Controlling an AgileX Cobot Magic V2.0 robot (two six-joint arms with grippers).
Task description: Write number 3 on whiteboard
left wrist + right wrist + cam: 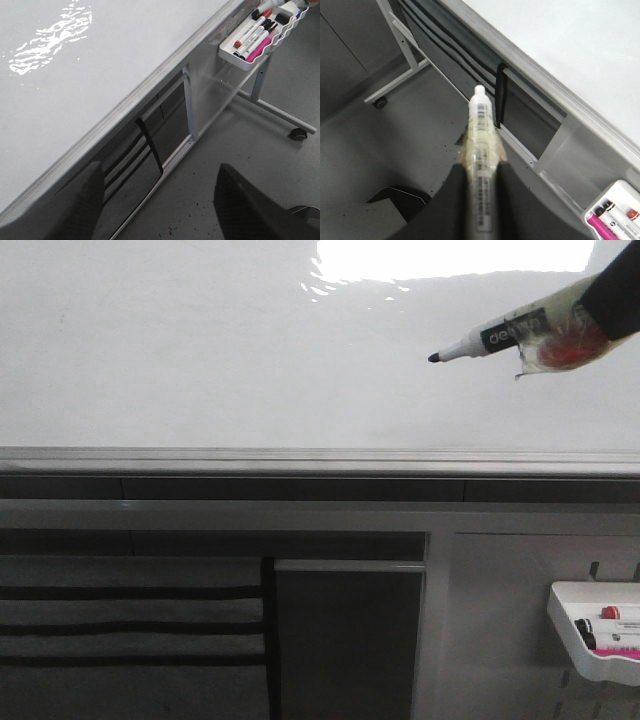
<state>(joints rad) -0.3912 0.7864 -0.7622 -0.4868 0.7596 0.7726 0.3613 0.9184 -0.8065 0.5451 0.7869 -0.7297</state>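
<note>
The whiteboard (200,360) fills the upper front view, glossy and blank, with a grey rail (300,458) along its lower edge. No number 3 is in view on it. My right gripper (578,335) comes in from the upper right, shut on a black-tipped marker (490,338) wrapped in clear tape. Its nib (433,358) points left in front of the board; I cannot tell whether it touches. In the right wrist view the marker (481,125) sticks out between the fingers (452,200). My left gripper (160,170) is open and holds nothing, below the board's edge (150,90).
A small white tray (590,635) with spare markers hangs on the stand at the lower right; it also shows as the tray (260,37) and the tray (615,212). Under the rail are the stand's frame (350,565) and a dark striped panel (130,620). A castor (298,134) rests on the floor.
</note>
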